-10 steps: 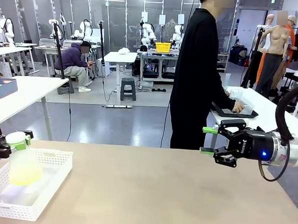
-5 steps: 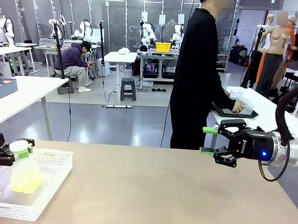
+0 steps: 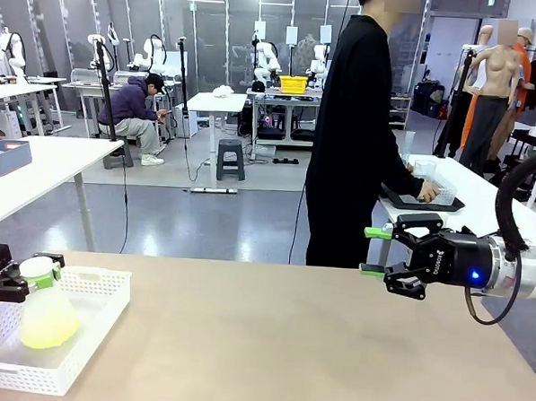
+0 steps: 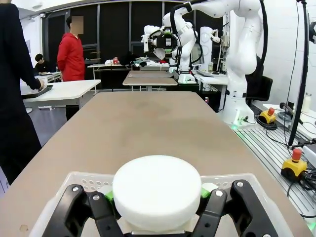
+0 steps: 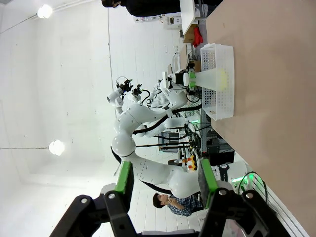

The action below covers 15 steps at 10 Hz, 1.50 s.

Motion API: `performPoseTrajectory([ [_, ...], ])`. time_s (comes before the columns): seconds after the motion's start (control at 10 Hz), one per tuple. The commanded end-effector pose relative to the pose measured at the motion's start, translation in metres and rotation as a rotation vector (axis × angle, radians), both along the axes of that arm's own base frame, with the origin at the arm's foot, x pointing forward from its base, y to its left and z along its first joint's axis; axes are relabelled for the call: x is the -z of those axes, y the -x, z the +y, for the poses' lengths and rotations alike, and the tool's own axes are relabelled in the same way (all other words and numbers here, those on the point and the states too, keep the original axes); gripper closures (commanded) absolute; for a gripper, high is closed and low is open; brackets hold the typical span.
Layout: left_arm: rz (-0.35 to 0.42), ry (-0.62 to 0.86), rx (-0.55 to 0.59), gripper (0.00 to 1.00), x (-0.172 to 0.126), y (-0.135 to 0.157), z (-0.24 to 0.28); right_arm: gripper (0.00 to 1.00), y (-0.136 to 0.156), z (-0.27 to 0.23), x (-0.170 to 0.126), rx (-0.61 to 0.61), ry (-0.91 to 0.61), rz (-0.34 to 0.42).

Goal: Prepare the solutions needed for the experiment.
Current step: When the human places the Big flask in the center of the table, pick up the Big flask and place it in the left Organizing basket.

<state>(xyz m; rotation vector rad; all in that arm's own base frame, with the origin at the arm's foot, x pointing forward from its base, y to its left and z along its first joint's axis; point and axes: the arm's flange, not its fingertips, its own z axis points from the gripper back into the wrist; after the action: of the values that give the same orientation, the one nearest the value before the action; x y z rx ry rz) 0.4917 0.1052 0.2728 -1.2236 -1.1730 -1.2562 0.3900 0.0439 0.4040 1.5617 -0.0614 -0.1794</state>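
My left hand (image 3: 19,279) is clenched on the neck of a translucent conical flask (image 3: 46,313), just under its white cap (image 4: 156,191), and the flask sits tilted inside the white perforated basket (image 3: 90,335) at the left end of the surface (image 3: 269,344). The solutions (image 3: 48,329) show as a pale yellow-green layer pooled in the flask's wide bottom. My right hand (image 3: 373,251) hangs released above the right side of the surface with nothing between its green pads, well apart from the basket, while a person in black (image 3: 352,133) stands beyond the far edge, a hand on a dark tray (image 3: 421,200) on another table.
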Motion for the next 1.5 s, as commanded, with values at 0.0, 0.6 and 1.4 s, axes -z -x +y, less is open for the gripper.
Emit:
performPoseTrajectory([
  [0.0,0.000,-0.044,0.018,0.90,0.006,-0.006,0.001,0.33,0.004,0.003,0.000,0.007,-0.015,-0.005],
  [0.6,0.028,-0.019,0.032,0.26,0.007,-0.009,0.008,0.33,0.004,0.003,0.000,0.007,-0.015,-0.005],
  [1.4,0.016,-0.013,-0.002,0.00,0.009,-0.004,0.012,0.33,0.004,0.003,0.000,0.007,-0.015,-0.005],
])
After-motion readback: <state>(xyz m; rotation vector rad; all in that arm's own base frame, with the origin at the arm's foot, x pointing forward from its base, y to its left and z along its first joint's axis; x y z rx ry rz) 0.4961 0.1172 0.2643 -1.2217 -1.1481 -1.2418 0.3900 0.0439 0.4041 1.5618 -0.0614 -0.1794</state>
